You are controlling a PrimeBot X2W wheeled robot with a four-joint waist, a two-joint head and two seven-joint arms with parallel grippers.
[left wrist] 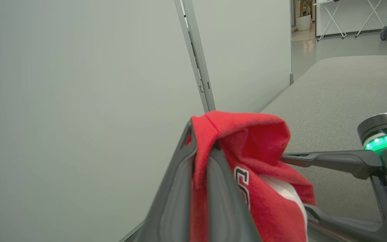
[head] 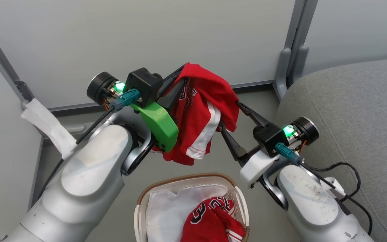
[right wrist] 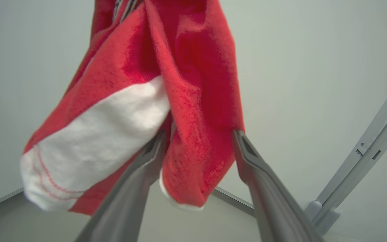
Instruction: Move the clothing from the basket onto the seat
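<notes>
You can't see the tips of the left tool (head: 184,74) from the head view — the held red garment (head: 200,111) drapes over them, and its folds break the lettering so you can't read it. The basket (head: 139,205) and the 2nd red garment (head: 210,222) inside it run off the bottom edge; the seat (head: 348,117) runs off the right. In the right wrist view the white hem (right wrist: 79,161) is blurred.

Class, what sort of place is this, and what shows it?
Probably a lab staged as a home corner: pale partition panels on metal posts, a large grey fabric sofa cushion, an oval white perforated laundry basket with brown woven rim.
</notes>
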